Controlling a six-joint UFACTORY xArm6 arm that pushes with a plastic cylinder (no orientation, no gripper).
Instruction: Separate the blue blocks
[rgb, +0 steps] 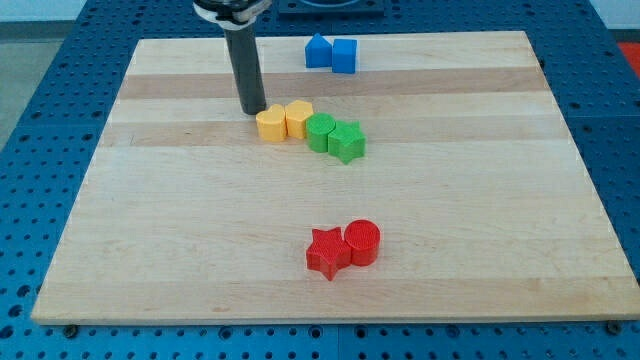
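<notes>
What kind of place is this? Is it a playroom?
Probably a robot lab, not a playroom: a wooden board lies on a blue bench full of holes, and my tip pushes blocks, now beside the yellow ones.

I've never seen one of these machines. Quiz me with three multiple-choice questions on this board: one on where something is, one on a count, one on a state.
1. Where do the blue blocks sit?
A. the view's top
B. the view's bottom
C. the view's left edge

2. How many blocks are on the board?
A. six
B. eight
C. ten

3. How do the two blue blocks stand?
A. far apart
B. stacked
C. side by side, touching

Answers:
1 A: the blue blocks lie near the board's top edge.
2 B: two blue, two yellow, two green, two red.
3 C: no gap shows between them; my tip is beside the yellow pair.
</notes>
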